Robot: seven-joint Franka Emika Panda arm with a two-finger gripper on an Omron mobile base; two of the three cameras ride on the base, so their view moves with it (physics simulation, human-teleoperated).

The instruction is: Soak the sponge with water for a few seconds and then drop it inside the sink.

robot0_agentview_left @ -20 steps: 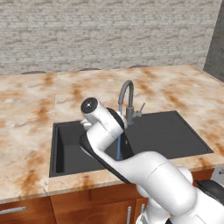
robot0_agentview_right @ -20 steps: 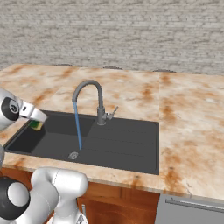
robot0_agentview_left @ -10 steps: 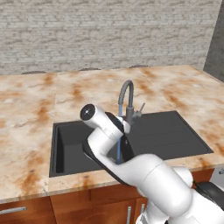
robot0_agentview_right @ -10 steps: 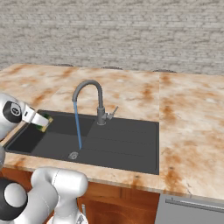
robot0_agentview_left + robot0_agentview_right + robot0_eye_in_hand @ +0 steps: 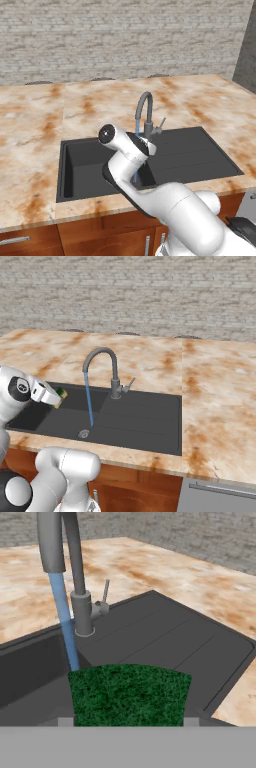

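Our end effector [image 5: 56, 397] grips the sponge [image 5: 130, 694] over the sink [image 5: 145, 423], just beside the water [image 5: 65, 619]. We should ease it sideways into the stream, hold steady, then let go.

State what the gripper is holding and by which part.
The gripper holds the green sponge, pinched across its two opposite sides between the fingers; the sponge sits beside the water stream over the sink.

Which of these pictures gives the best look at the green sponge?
The hand view: the sponge sits close up, its green face plain. The right base view shows it small at the gripper, green and yellow. In the left base view the arm covers it.
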